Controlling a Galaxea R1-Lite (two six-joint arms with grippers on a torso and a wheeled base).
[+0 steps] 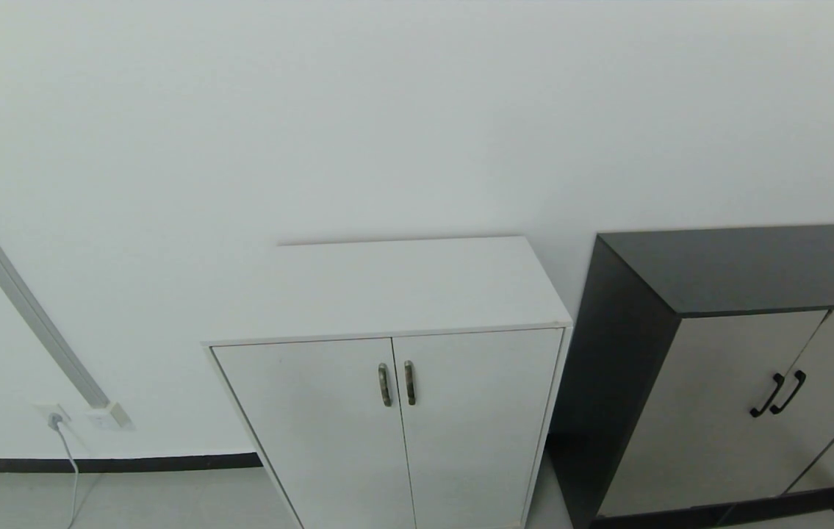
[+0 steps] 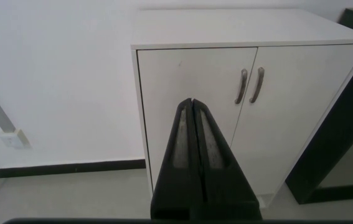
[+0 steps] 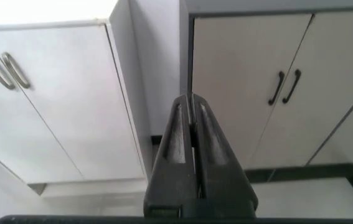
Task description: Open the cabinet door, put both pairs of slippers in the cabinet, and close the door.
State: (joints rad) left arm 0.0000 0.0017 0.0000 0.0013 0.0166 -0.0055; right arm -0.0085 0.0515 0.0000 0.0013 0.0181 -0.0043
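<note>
Wall: plain white, evenly lit, is running behind all the furniture.
Grey trunking is slanting down the wall at the left and ending at a white box.
Just beside the box a socket is holding a plug, and its pale cable is hanging towards the floor, which is light grey.
Black skirting is lining the wall's foot.
Dark cabinet, with pale grey doors and paired black handles, is standing just right of the white cabinet.
</note>
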